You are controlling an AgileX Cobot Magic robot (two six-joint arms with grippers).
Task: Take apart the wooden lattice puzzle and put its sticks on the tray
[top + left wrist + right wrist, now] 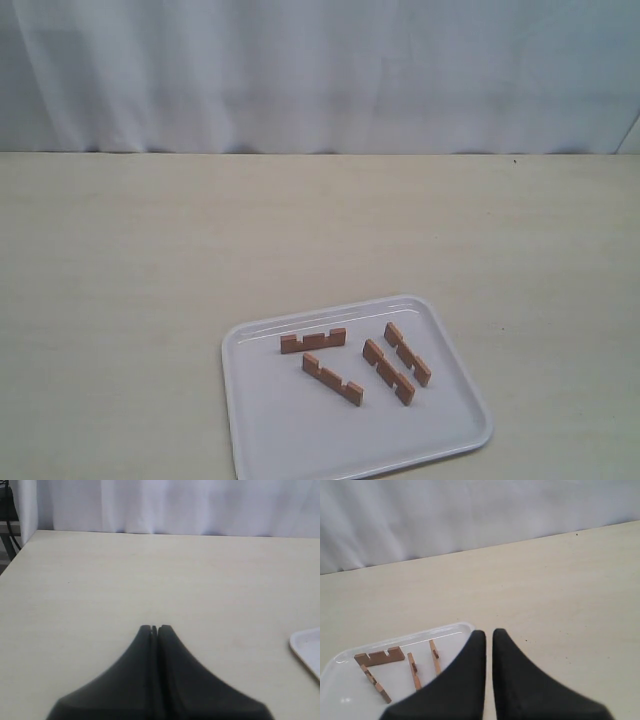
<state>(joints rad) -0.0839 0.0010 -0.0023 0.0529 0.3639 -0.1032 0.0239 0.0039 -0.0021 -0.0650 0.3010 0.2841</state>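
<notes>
No assembled lattice puzzle shows anywhere. Four separate notched reddish-brown sticks lie flat on the white tray (300,430) at the front of the table: one (313,340) at the back left, one (333,379) slanted in the middle, and two (388,371) (407,353) side by side on the right. The right wrist view shows the tray (420,635) with the sticks (380,656) beside my right gripper (489,632), whose fingers stand almost together, holding nothing. My left gripper (155,628) is shut and empty over bare table, with a tray corner (307,647) off to one side. Neither gripper appears in the exterior view.
The pale tabletop (150,260) stretches around the tray. A white curtain (320,70) hangs behind the table's far edge. In the left wrist view a table corner (30,535) and dark cables (7,520) show.
</notes>
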